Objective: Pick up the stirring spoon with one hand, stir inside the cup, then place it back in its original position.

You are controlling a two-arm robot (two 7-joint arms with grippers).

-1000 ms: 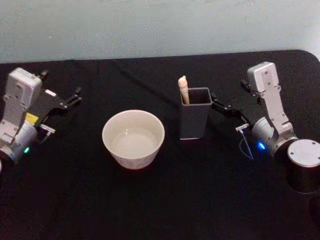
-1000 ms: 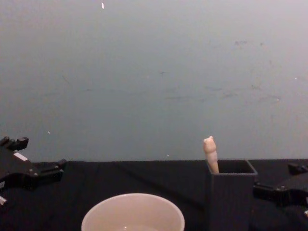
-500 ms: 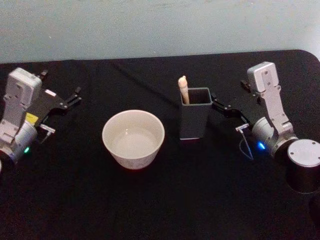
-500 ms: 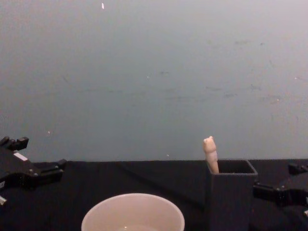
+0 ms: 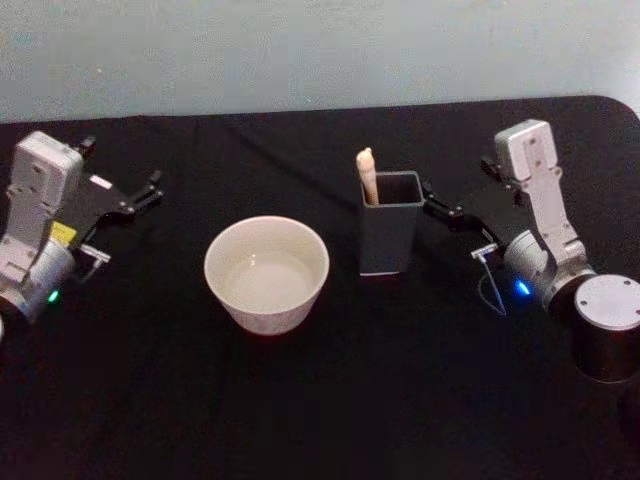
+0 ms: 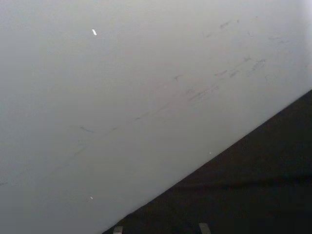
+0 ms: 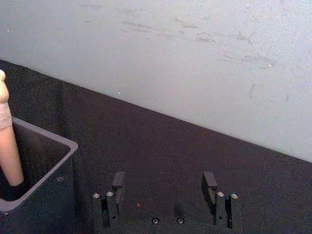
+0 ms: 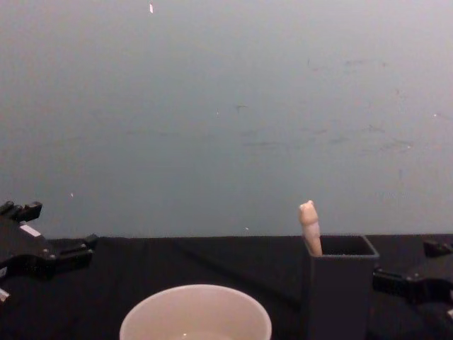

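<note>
Just left of the right gripper's (image 5: 441, 209) open, empty jaws, the stirring spoon (image 5: 367, 177) upright in the holder (image 5: 390, 238).

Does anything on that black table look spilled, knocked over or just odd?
Nothing stands out. The wide cream-white round cup stands upright. The cream-handled stirring spoon leans in a corner of the dark grey square holder. The right gripper sits open beside it.

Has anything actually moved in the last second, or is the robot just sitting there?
Just sitting there. The right gripper has stayed put beside the box holder, open and holding nothing. The left gripper also stayed put. The stirring spoon stays standing in the holder, and the cup hasn't budged.
</note>
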